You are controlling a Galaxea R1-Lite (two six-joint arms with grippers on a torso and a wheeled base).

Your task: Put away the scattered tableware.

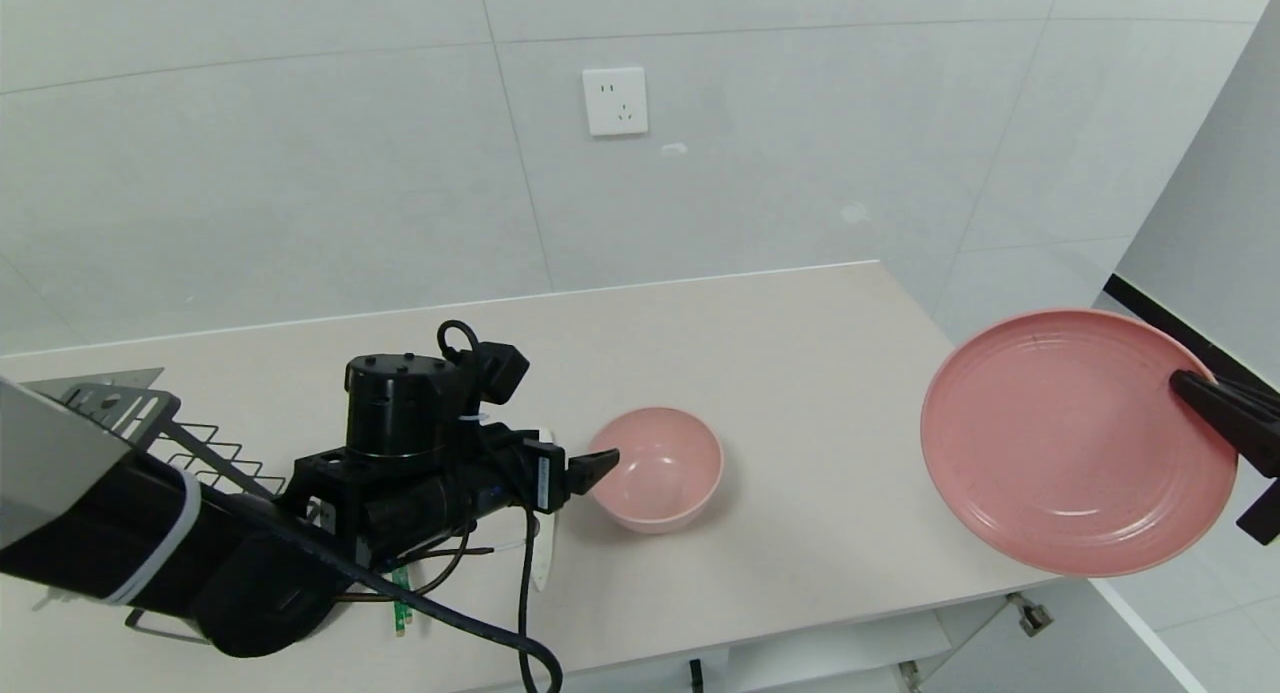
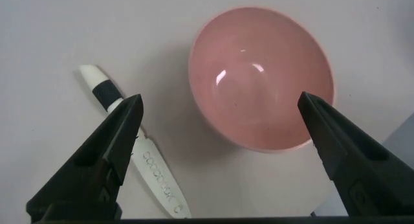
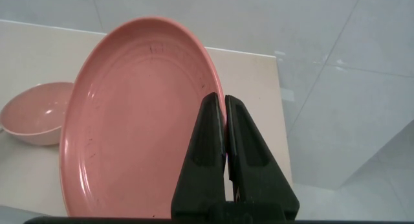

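Pink plastic-looking stuff all round, so prob light and stiff but slick. My right pincer (image 3: 224, 114) is clamping the rim of the plate (image 3: 136, 120) and holding it tilted in the air, well to the right of the bowl (image 1: 655, 468) and out past the counter (image 1: 800, 373) edge. It's a one-edge pinch on a glossy plate, so I'm guessing it could pivot or slip if swung fast.

My left pincer (image 2: 220, 101) is hanging wide open right over the bowl, w/ most of the bowl showing between the fingers. Bowl's sitting upright on the counter, nothing touching it. White knife (image 2: 139, 159) is lying just left of the bowl, wire rack (image 1: 150, 423) farther left.

IMO the best hold is the bowl's rim, one finger inside, one outside, bc a squeeze across that round wall would prob squirt it out.
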